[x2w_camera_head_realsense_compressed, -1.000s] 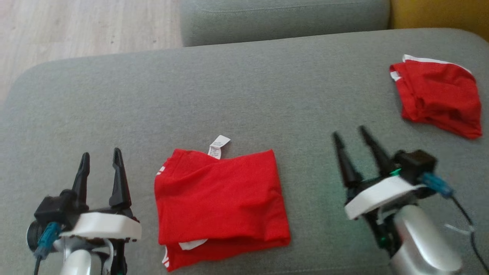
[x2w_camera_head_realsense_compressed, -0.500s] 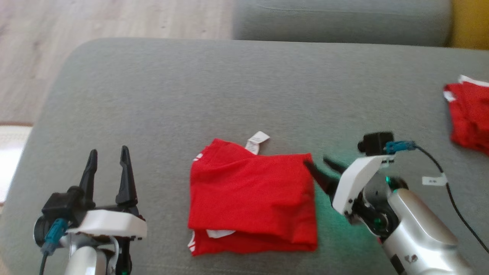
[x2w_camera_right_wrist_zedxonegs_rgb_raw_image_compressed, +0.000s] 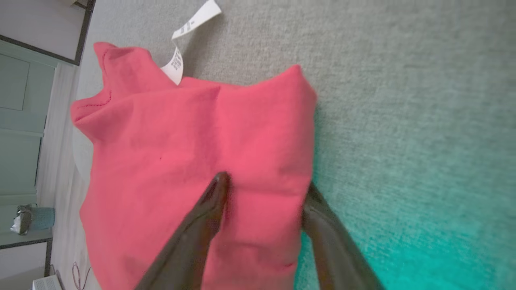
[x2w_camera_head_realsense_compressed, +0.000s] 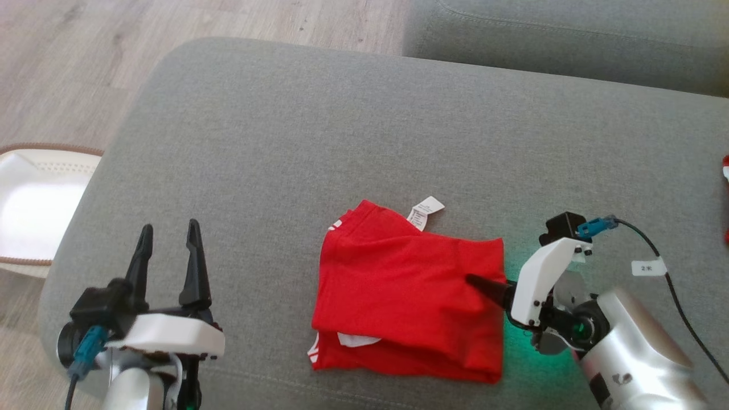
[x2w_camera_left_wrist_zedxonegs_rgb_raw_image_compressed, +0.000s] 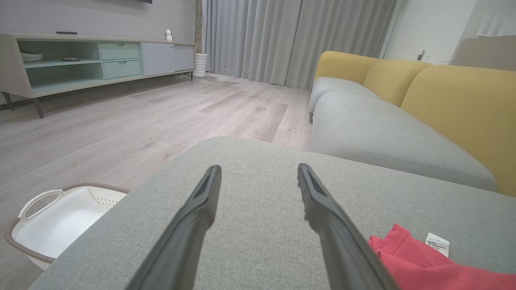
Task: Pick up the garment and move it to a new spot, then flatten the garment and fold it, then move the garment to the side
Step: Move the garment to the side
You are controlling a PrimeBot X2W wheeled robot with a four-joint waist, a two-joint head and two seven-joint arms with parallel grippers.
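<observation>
Folded garment lying near the front of the grey sofa cushion. I am straddling its right edge with the right gripper, fingers apart, one on top and one beside the fold. I judge this is preparing a pinch for moving it aside. I am holding the left gripper spread wide over bare cushion, well apart. Whether the outer finger is reaching under the cloth is hard to make out, and a red scrap is being cropped at the frame's edge.

Left wrist view crops most of the garment.
</observation>
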